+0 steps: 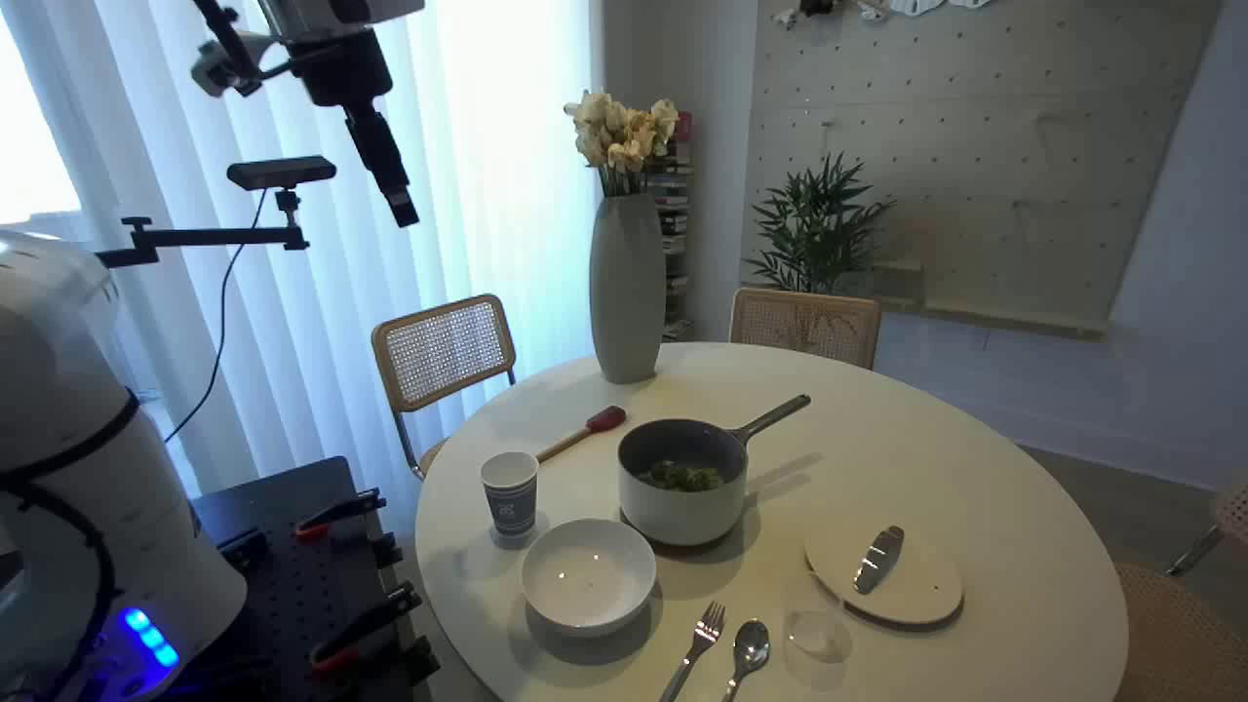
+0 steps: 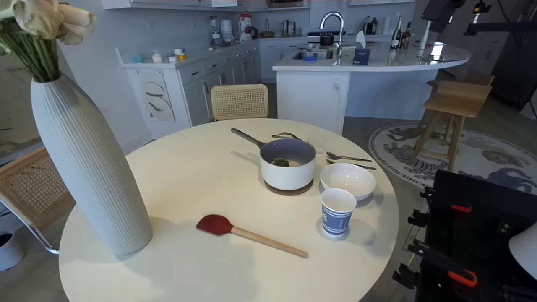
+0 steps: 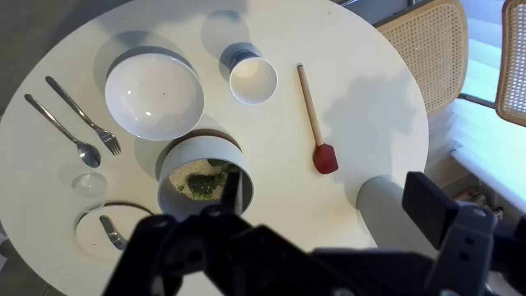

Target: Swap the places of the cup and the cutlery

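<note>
Env.: home, open kitchen w/ dining area. Indicators: base cabs., island w/ chrome faucet, rnd. table, cane chairs, patterned rug, flower vase.

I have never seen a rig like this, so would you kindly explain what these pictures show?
The machine is a robot arm ending in a two-fingered gripper. Both exterior views look on from outside it; the wrist view looks down from its wrist. On the round table are a blue-patterned cup, a white bowl, a pot and a vase of flowers, among other things. A fork and a spoon lie side by side, and a red-tipped spatula lies near the cup. The gripper is open and holds nothing.
</note>
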